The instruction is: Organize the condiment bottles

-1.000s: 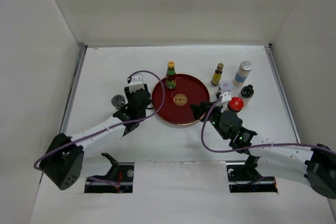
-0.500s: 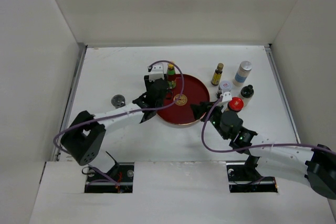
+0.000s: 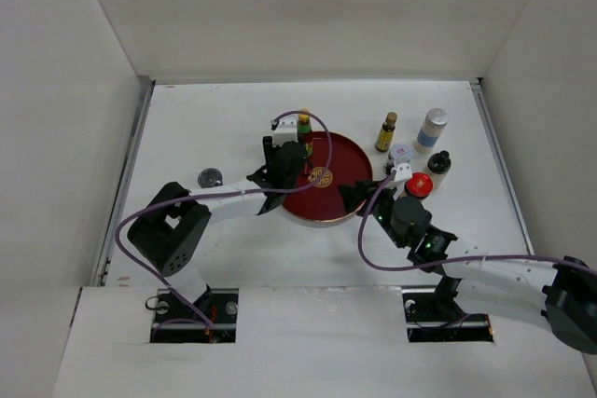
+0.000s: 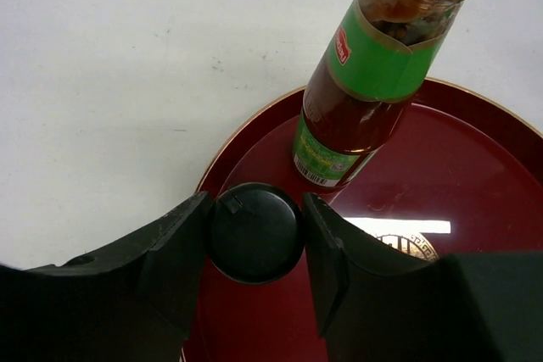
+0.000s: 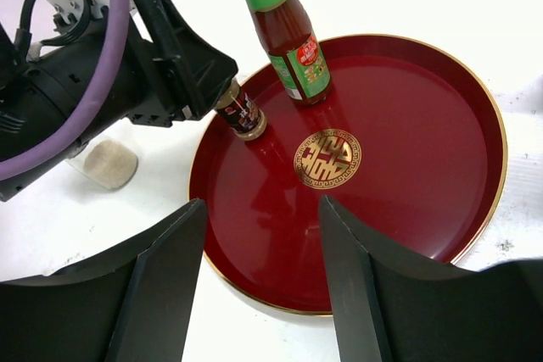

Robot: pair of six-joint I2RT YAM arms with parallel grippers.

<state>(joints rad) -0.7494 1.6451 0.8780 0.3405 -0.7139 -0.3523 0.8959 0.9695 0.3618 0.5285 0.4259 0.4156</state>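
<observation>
Recorded, against one second ago, a shift of the left gripper [image 4: 254, 207] from the bench's left side, beside the grey-topped jar [image 3: 210, 177], across onto the round red lacquer tray with gold emblem [image 3: 347, 159]. Found no shift in the right arm or the standing bottles.

Nearest the front edge: right gripper [image 5: 261, 203] poised above the tray's near rim, fingers spread wide, nothing between them.

Next out: left gripper pinching a small dark jar with black round lid [image 5: 241, 113] at the lid, one finger on either side, low over the tray's left portion. Contact of jar base with tray floor not determinable. Just beyond, close to the jar but apart from it: tall green-labelled sauce bottle with yellow cap [image 4: 365, 82], upright on the tray's far-left portion.

Off the tray, toward the right edge: red-lidded jar [image 3: 419, 184], clear silver-topped shaker [image 3: 401, 153], black-capped bottle [image 3: 438, 163]. Nearer the far edge: slim amber bottle [image 3: 385, 132] and tall white bottle [image 3: 430, 128]. All awaiting placement, by judgement.

Risks, as judged:
- Release before full seating of the base: likely wobble or toppling of the jar on the glossy floor.
- Spreading of the far finger, or a careless retreat of the arm, toward the tall narrow sauce bottle: likely knock-over.
- Entry of the right gripper during the left arm's presence over the tray: possible clash of arms.
</observation>
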